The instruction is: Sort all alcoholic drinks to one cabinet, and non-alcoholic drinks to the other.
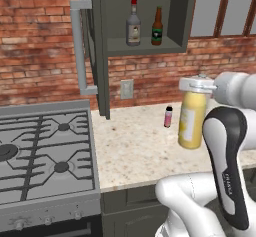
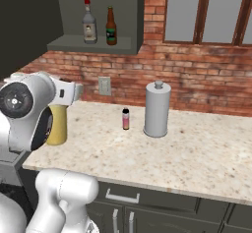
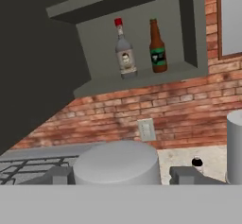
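The open cabinet (image 1: 102, 46) is seen at upper left, the grey bottle (image 1: 133, 24) and brown beer bottle (image 1: 157, 27) upright on its shelf. The pink bottle (image 1: 168, 116) stands on the counter (image 1: 135, 151). Rightmost, the yellow bottle (image 1: 192, 118) is grasped at its cap by the gripper (image 1: 196, 85).

A red brick wall (image 2: 197, 87) is running behind a speckled pale stone counter (image 2: 197, 153), carrying a pale outlet plate (image 1: 126, 88). A window (image 2: 206, 11) with dark brown frames is sitting above the brick at the right. A steel gas stove (image 1: 45, 151) with black grates is standing to the counter's left, and dark grey-green drawers (image 2: 147, 202) with pale handles are lining the base below.
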{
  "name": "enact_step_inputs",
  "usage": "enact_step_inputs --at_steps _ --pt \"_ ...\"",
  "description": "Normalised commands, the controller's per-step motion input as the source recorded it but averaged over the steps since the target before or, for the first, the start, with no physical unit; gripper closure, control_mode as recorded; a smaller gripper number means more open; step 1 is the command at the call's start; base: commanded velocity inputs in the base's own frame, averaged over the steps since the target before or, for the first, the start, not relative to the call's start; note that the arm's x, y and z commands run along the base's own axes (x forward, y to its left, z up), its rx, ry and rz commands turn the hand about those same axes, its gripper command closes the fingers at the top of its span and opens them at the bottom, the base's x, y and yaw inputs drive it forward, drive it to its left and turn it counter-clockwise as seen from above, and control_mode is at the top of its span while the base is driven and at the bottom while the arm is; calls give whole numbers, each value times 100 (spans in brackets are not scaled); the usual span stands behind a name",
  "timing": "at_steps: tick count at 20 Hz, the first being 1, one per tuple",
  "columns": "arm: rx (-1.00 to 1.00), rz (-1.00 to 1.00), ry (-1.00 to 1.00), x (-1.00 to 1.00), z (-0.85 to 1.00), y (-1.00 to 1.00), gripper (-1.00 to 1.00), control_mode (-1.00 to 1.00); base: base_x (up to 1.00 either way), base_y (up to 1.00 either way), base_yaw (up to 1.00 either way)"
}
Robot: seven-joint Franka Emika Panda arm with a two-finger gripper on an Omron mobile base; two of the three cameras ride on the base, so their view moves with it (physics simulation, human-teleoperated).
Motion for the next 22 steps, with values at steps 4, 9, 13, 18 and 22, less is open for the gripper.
enact_step_inputs --at_steps 4,9,13,18,22 --pt "-1 -9 2 -42 0 -36 100 -100 0 0 0" --pt "0 -2 0 -19 0 -2 100 -100 0 0 0" --pt "0 0 0 0 0 0 100 100 -77 0 -4" --pt "0 0 0 0 0 0 100 100 -99 0 -8" --pt "0 0 0 0 0 0 100 100 -77 0 -4"
